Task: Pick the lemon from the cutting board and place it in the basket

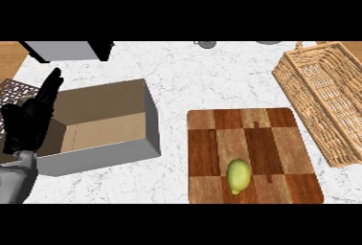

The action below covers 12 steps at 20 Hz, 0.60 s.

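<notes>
A yellow-green lemon (239, 176) lies on the near part of the checkered wooden cutting board (247, 129), right of centre. The woven wicker basket (326, 100) stands at the right edge of the counter, just beyond the board's right side. My left hand (29, 119) is at the far left with fingers straight and pointing up, over the cardboard box, far from the lemon and holding nothing. My right hand does not show.
An open cardboard box (106, 125) with grey outer walls sits left of the board. A grey appliance (67, 50) stands at the back left, and a dark patterned trivet (14, 91) lies at the left edge. White marble counter (212, 76) spreads between them.
</notes>
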{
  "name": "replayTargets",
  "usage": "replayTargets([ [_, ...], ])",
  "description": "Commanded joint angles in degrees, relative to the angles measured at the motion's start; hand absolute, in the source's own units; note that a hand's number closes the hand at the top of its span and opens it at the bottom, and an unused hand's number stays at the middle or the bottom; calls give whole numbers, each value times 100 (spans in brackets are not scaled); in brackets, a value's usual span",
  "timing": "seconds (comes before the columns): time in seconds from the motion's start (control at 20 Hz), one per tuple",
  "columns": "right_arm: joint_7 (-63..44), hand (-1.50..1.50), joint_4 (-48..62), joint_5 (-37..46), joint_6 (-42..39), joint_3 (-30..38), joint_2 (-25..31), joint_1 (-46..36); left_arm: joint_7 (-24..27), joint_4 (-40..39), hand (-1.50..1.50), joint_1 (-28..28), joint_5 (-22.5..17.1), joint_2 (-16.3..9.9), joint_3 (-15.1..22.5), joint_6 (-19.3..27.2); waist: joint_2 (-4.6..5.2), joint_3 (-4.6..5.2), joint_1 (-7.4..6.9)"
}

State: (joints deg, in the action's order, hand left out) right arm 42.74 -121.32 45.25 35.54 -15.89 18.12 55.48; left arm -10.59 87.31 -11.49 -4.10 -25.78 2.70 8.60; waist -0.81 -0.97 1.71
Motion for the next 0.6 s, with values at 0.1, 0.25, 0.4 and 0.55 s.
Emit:
replayTargets([
  [0.1, -157, -150, 283, 268, 272, -147, -482, -297, -260, -628, 0, 53, 45, 551, 372, 6, 108, 98, -51],
  [0.25, -275, -150, 251, 244, 117, -53, -417, -395, -165, -620, 0, 150, 25, 477, 268, -125, 102, 100, -106],
  [0.4, -443, -150, 511, 443, 33, -91, -548, -653, -440, -379, 0, 28, 178, 551, 378, -30, 94, 96, -145],
  [0.55, -551, -150, 928, 626, -47, -120, -708, -1134, -41, -656, 0, 148, 264, 744, 371, 41, 115, 100, -160],
])
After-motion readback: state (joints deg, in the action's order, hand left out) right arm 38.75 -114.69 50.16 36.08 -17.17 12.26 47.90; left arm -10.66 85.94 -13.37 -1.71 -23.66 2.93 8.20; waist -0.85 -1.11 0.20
